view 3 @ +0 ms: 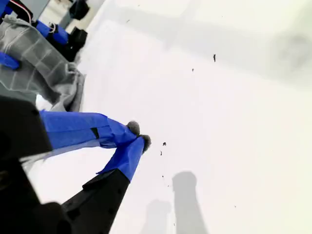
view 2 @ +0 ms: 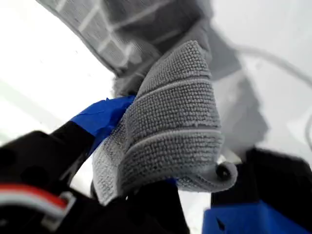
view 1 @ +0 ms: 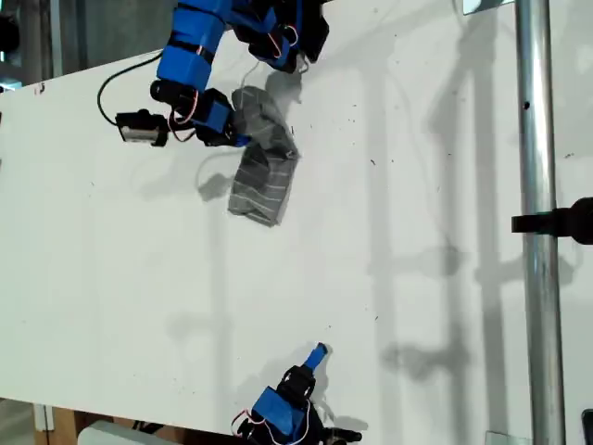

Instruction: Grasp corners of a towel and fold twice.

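Closest to the lens, in the first wrist view: a thick fold of the towel [view 2: 175,131], draped over a blue finger [view 2: 102,119] and clamped there, one of the corners [view 2: 224,173] curled just beside the grip. Probably caught as a bunch rather than by a clean tip, hence the crumpling.

Toward the exterior view's left, near its top: my first gripper [view 1: 239,137], fingers pinching the cloth. Hanging from it, the towel as a rumpled grey strip over the white counter [view 1: 417,185], apparently raised to let it fall open; contact at the lower end impossible to judge.

Further right, at the bottom edge: my second gripper [view 1: 318,352], well apart from the cloth, fingers [view 3: 83,129] pressed together on nothing, likely parked until a second corner is free.

Far right: a metal pole [view 1: 536,185], uninvolved.
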Robot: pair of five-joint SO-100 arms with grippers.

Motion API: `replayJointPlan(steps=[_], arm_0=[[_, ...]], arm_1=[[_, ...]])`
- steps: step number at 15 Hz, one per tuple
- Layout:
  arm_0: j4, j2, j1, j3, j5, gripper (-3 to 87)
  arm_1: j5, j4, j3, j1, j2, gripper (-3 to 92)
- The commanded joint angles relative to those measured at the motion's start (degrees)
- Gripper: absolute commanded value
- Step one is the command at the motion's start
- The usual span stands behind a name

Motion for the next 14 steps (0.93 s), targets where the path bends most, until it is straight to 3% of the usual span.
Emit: replayJointPlan(steps=[1,4,8,10,11,13,14], arm_0=[[-0.35,0.44,-0.09,-0.79,0.09,-2.3],[-0.70,0.44,0.62,-0.09,-0.88,-2.3],[-0.62,0.44,1.23,0.18,-1.23,-2.3],[-0.53,0.44,0.88,0.18,-0.88,-2.1],[-0.53,0.44,0.53,0.35,-0.70,-2.0],[-0.53,0.44,0.26,0.70,-0.62,-1.3],[-0.53,0.44,0.09,0.97,-0.62,-1.2]], arm_1=[[-1.58,-8.70,-13.45,-2.90,-17.31,-0.2],[-3.08,-10.37,-29.88,-4.04,-38.06,-0.2],[-3.52,-16.08,-31.99,-4.13,-43.24,0.2],[-4.31,-14.41,-35.68,-5.01,-43.51,11.0],[-6.15,-11.69,-39.20,-5.27,-42.89,26.2],[-9.14,-12.30,-41.84,-4.75,-34.63,30.2],[-10.63,-15.12,-41.40,-3.96,-29.71,23.6]])
